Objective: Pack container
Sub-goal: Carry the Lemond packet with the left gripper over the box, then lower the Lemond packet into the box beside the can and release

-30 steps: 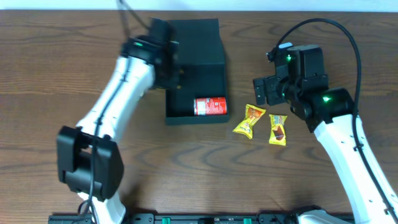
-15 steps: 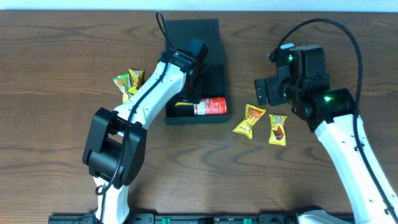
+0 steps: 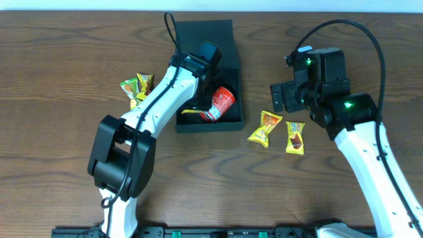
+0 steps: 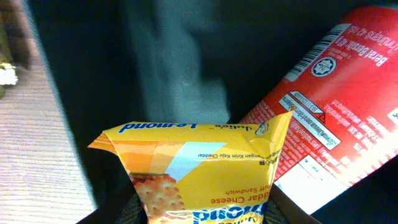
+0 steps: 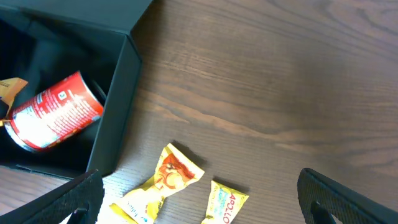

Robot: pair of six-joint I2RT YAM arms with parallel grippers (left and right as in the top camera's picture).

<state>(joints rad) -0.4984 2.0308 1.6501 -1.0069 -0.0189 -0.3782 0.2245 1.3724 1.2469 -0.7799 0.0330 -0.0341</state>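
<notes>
The container (image 3: 206,37) is a dark box with its flap lid open at the far side. A red can (image 3: 219,104) lies tilted inside it, and shows in the left wrist view (image 4: 336,106) too. My left gripper (image 3: 198,106) is inside the box, shut on a yellow Lemond cheese sandwich packet (image 4: 199,168) pressed against the can. My right gripper (image 3: 281,98) is open and empty, hovering right of the box over two yellow snack packets (image 3: 264,127) (image 3: 295,137). The right wrist view shows its jaws (image 5: 205,208), the packets (image 5: 165,180) (image 5: 225,202), the can (image 5: 53,112) and the box wall (image 5: 118,106).
Two more yellow snack packets (image 3: 135,89) lie on the wooden table left of the box, beside the left arm. The table's far edge runs just behind the box lid.
The left arm swung into the box with the yellow packet. The red can has turned from lying along the front wall to a diagonal tilt. The right arm has not moved.
</notes>
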